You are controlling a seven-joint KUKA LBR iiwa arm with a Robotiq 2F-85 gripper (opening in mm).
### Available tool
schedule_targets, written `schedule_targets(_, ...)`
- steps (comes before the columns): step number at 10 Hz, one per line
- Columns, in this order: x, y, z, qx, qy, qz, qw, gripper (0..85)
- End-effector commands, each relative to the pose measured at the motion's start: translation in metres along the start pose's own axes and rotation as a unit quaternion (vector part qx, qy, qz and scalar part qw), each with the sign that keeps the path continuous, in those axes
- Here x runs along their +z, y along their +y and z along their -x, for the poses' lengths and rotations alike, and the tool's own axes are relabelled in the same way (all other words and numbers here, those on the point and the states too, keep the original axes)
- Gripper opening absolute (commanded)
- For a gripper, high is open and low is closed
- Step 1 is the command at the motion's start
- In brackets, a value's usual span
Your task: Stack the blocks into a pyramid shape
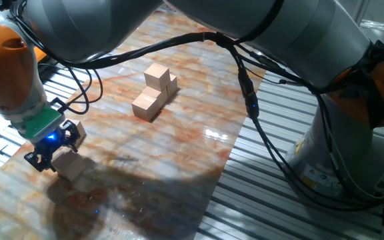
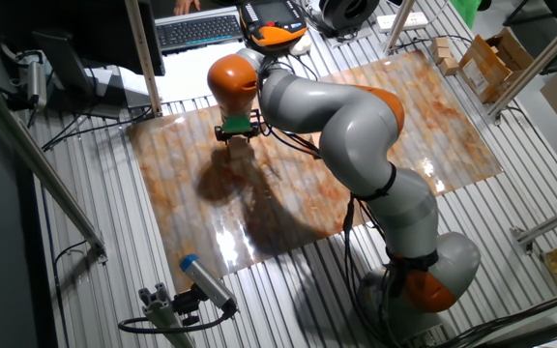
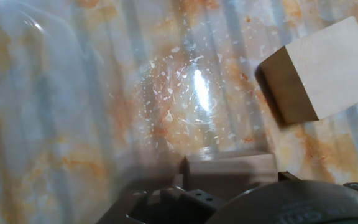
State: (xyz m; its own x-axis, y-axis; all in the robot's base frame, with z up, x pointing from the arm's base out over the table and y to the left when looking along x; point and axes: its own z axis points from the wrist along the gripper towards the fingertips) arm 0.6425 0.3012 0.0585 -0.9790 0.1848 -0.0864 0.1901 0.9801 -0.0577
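While a small pile [image 1: 155, 93] of about four blocks stands unfinished mid-worktop [image 1: 179, 143], the hand [image 1: 53, 151] grips another block [image 1: 69, 163] well apart.

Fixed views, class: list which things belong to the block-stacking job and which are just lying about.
Job: pile of blocks; two blocks at the gripper.
Lying about: keyboard; cardboard boxes.

One fixed view sits low and close beside the bench [image 1: 179, 133]. The other looks down from high and far. The hand view faces the marbled top, very near.
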Motion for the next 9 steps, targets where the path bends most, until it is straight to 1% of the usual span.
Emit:
schedule_targets(1, 0.0003, -0.0002, 0.0001, 0.000, 0.000, 0.000, 1.0000, 68.0)
schedule_targets(6, 0.0061, -0.0012, -0.0003, -0.007, 0.003, -0.005, 1.0000, 68.0)
schedule_targets(7, 0.0066, -0.0012, -0.0004, -0.011, 0.007, -0.006, 0.9999, 51.0)
schedule_targets(9, 0.0067, -0.0010, -0.0008, -0.015, 0.011, -0.007, 0.9998, 51.0)
